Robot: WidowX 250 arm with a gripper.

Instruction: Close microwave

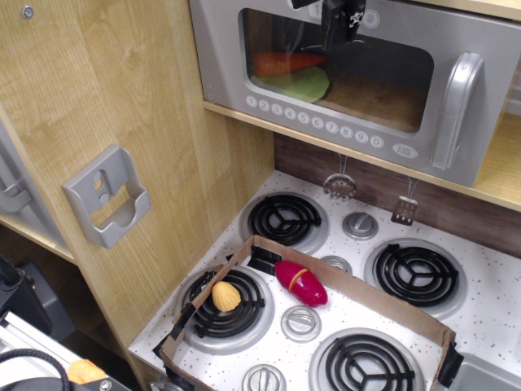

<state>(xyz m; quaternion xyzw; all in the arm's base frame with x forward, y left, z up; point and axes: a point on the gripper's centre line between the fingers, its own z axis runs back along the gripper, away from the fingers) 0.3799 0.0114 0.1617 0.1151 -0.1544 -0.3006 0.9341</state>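
The microwave (358,81) fills the top of the view. Its grey door has a clear window, a row of round number buttons (313,120) and a curved silver handle (454,106) at the right. The door lies nearly flat against the wooden compartment. Through the window I see an orange carrot (286,62) on a green plate (301,84). My black gripper (340,23) is at the top edge of the view, right in front of the door's upper part. Most of the gripper is cut off, so I cannot tell how its fingers stand.
Below is a toy stove (342,285) with several burners and knobs. A cardboard tray (407,314) on it holds a red-and-yellow toy (300,283) and a yellow toy (226,296). A grey bracket holder (107,195) hangs on the wooden wall at the left. Two small utensils (340,186) hang under the shelf.
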